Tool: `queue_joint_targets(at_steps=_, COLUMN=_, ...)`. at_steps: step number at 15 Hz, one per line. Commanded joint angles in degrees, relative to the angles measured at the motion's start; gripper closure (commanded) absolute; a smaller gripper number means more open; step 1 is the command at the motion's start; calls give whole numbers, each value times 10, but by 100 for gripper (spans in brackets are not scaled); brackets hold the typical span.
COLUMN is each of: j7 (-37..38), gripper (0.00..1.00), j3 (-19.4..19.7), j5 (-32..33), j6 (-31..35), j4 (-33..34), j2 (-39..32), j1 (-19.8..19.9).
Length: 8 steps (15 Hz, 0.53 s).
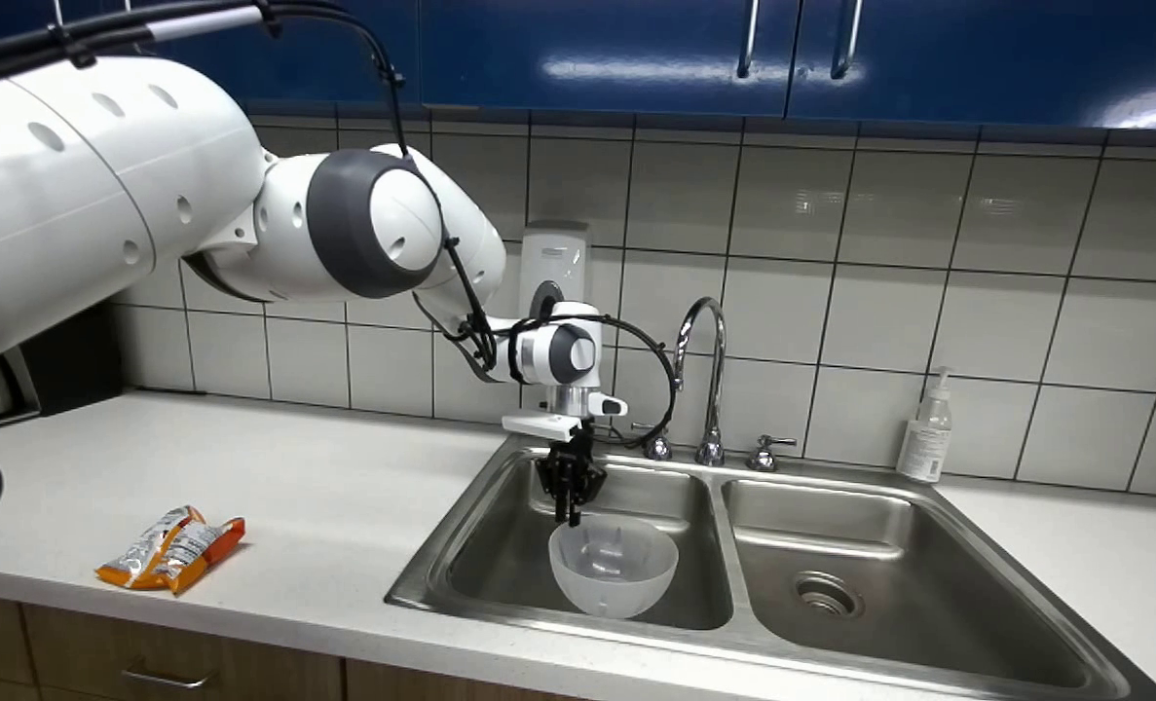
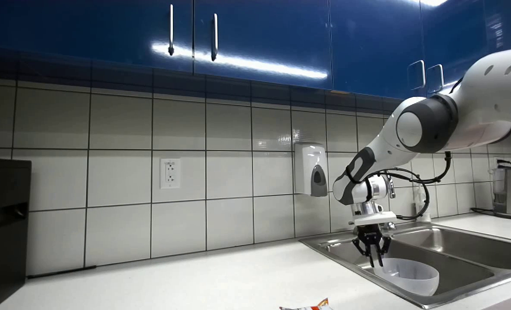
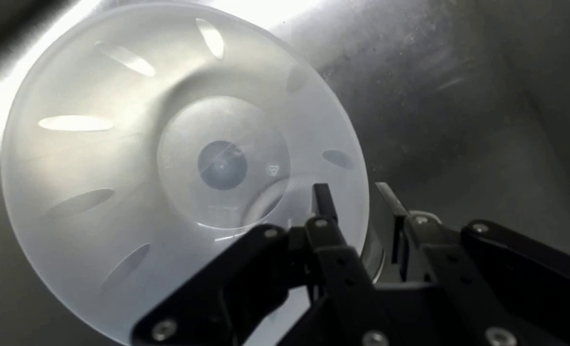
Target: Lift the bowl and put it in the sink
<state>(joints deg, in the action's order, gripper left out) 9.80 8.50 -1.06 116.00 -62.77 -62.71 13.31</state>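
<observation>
The bowl (image 1: 614, 584) is wide, round and translucent. It sits upright in the left basin of the stainless steel sink (image 1: 733, 565). It also shows in an exterior view (image 2: 414, 282) and fills the left of the wrist view (image 3: 222, 120). My gripper (image 1: 568, 519) is above the bowl's rim on its far-left side; it also shows in an exterior view (image 2: 376, 263). In the wrist view my gripper (image 3: 351, 185) is partly open and holds nothing. One finger appears over the bowl's inside and the other outside its rim, with gaps on both sides.
A curved chrome faucet (image 1: 714, 380) and handles stand behind the basins. A soap bottle (image 1: 926, 433) is at the sink's back right corner. A wall dispenser (image 1: 553, 261) hangs behind the arm. An orange-and-silver snack packet (image 1: 173, 550) lies on the white counter (image 1: 344, 526).
</observation>
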Motion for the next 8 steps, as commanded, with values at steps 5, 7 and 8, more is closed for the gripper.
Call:
queue_joint_targets(at_steps=5, j7=-13, gripper=10, j3=-1, j5=-1, j6=-64, j4=44, j2=3, j1=5)
queue_joint_targets(at_steps=7, j7=-13, gripper=0, j3=-4, j5=-5, j6=-66, j4=39, j2=18, j1=6)
queue_joint_targets(at_steps=8, j7=-13, gripper=0, j3=-5, j5=-8, j6=-65, j4=37, j2=25, j1=6)
